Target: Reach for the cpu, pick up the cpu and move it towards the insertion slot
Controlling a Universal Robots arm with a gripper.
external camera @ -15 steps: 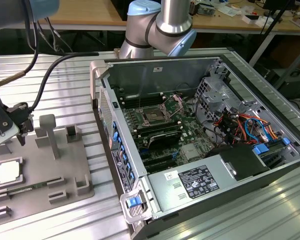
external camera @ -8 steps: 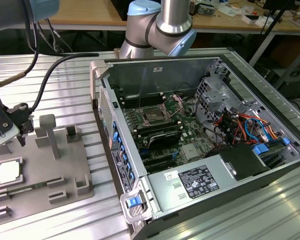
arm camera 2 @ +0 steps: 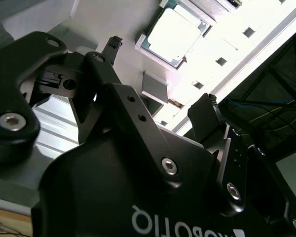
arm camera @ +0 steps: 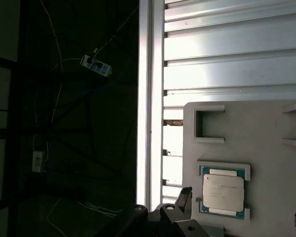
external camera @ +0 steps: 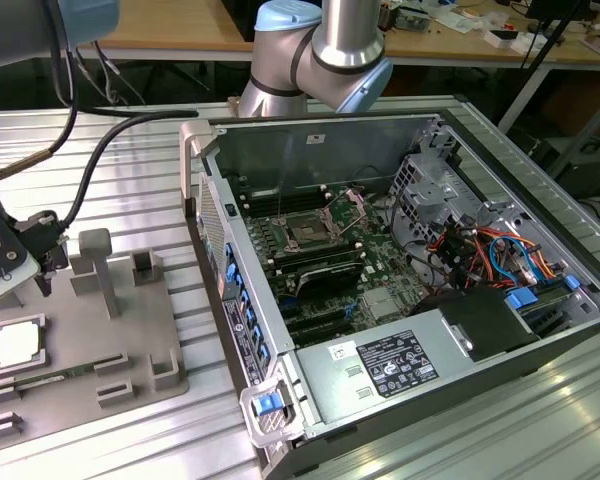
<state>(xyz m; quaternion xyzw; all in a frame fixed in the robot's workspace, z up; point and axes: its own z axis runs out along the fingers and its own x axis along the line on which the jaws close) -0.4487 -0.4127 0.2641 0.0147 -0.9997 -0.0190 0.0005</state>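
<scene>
The cpu (external camera: 15, 345), a flat silvery square with a thin green rim, lies in a square recess of the grey tray (external camera: 130, 340) at the exterior view's left. Both wrist views show the cpu (arm camera 2: 172, 37) (arm camera: 223, 191) lying free. My gripper (external camera: 35, 262) hangs just above the tray, a little behind the cpu and apart from it. In the second wrist view the gripper (arm camera 2: 159, 74) is open, its black fingers (arm camera 2: 205, 111) spread with nothing between them. The insertion slot (external camera: 308, 230), dark-centred with a metal frame, sits on the green board inside the computer case.
The open computer case (external camera: 400, 130) stands to the exterior view's right of the tray, its near wall (external camera: 230, 290) between tray and board. Upright grey posts (external camera: 95, 265) rise from the tray. The ribbed table's edge (arm camera: 150, 98) runs close beside the tray.
</scene>
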